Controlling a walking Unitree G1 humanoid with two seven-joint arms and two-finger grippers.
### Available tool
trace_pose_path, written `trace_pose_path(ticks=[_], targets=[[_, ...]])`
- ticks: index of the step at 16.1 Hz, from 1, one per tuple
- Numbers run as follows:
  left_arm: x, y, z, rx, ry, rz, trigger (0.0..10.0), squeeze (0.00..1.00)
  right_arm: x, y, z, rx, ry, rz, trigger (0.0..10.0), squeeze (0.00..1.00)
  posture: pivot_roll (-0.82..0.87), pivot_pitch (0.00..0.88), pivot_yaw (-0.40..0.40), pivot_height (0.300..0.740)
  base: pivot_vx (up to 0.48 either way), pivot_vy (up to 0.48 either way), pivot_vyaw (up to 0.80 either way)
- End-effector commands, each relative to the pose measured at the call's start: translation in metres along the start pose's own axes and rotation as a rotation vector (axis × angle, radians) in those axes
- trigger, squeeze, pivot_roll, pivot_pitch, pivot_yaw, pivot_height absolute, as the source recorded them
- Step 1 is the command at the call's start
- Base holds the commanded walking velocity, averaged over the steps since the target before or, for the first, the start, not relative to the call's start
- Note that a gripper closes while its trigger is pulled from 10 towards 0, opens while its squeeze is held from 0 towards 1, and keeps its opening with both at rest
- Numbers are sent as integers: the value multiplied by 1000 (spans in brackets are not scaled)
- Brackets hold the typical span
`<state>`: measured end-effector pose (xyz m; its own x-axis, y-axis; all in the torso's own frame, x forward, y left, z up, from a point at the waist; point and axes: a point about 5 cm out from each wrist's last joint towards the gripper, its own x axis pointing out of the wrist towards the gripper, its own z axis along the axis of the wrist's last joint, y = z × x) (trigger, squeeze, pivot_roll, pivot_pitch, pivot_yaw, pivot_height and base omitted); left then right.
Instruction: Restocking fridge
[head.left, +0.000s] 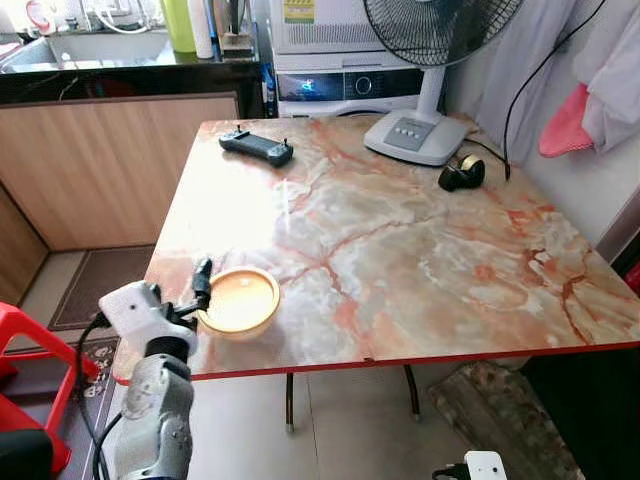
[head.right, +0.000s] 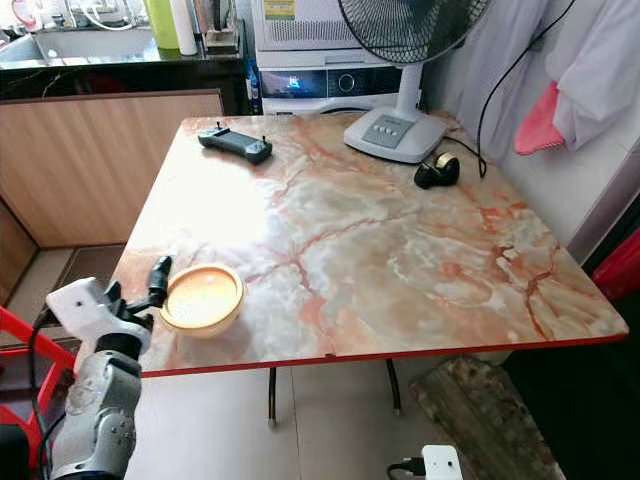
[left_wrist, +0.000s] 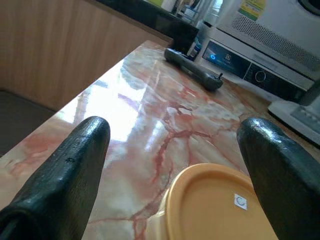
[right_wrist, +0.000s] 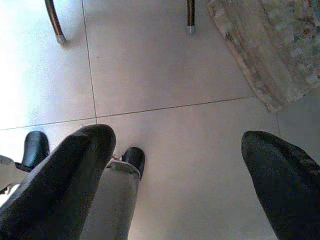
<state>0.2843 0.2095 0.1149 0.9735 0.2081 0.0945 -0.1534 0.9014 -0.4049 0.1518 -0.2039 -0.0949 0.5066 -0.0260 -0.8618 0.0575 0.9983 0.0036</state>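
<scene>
- The left end effector (head.left: 203, 285) sits at the near left corner of the marble counter (head.left: 420, 250), its two black fingers (left_wrist: 65, 175) spread wide apart, grasping nothing
- A round yellow tub (head.left: 240, 302) with a yellow lid rests on the counter just beside that end effector; in the left wrist view the lid (left_wrist: 220, 210) lies between the fingers, nearer the right-hand one, and I cannot tell if either finger touches it
- A small white sticker (left_wrist: 240, 201) is on the lid
- The right end effector (right_wrist: 175, 170) hangs low over the tiled floor (right_wrist: 165, 65), fingers released and wide apart, with the robot's feet (right_wrist: 134, 159) below it
- At the far left of the counter lies a dark controller (head.left: 257, 147)
- A white fan (head.left: 425, 125) stands at the far side, with a black tape roll (head.left: 462, 174) just beside its base
- Behind the counter is a white appliance (head.left: 340, 60); to the left, a wooden cabinet (head.left: 100, 160) under a sink (head.left: 100, 45)
- A red stool (head.left: 25, 360) stands on the floor at the left
- A rug (right_wrist: 275, 45) lies on the floor near the counter's legs (right_wrist: 54, 20)
</scene>
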Motion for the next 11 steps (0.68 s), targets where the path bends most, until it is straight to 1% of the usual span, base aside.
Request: trace_pose_path(ticks=[1,2,3,4,5,6,11], targets=[[-2,5,-3,-12,36,3,10000,0,0,0,-1,6,-2,0,10000,0,81,0,-24,740,0,0,0],[-3,7,-5,1,47,2,10000,0,0,0,-1,6,-1,1,10000,0,81,0,-24,740,0,0,0],[-5,17,-9,2,70,21,10000,0,0,1,-1,4,-1,2,10000,0,81,0,-24,740,0,0,0],[-5,20,-11,-5,82,17,10000,0,0,1,-1,4,-1,2,10000,0,81,0,-26,740,0,0,0],[-4,20,-15,-37,109,-11,10000,0,0,0,0,4,-1,2,10000,0,79,0,-26,740,0,0,0],[-4,19,-17,-47,124,-43,10000,0,0,0,0,3,-2,1,10000,0,79,0,-26,740,0,0,0],[-4,17,-20,-90,123,-69,10000,0,0,0,0,-2,-4,0,10000,0,73,0,-29,740,0,0,0]])
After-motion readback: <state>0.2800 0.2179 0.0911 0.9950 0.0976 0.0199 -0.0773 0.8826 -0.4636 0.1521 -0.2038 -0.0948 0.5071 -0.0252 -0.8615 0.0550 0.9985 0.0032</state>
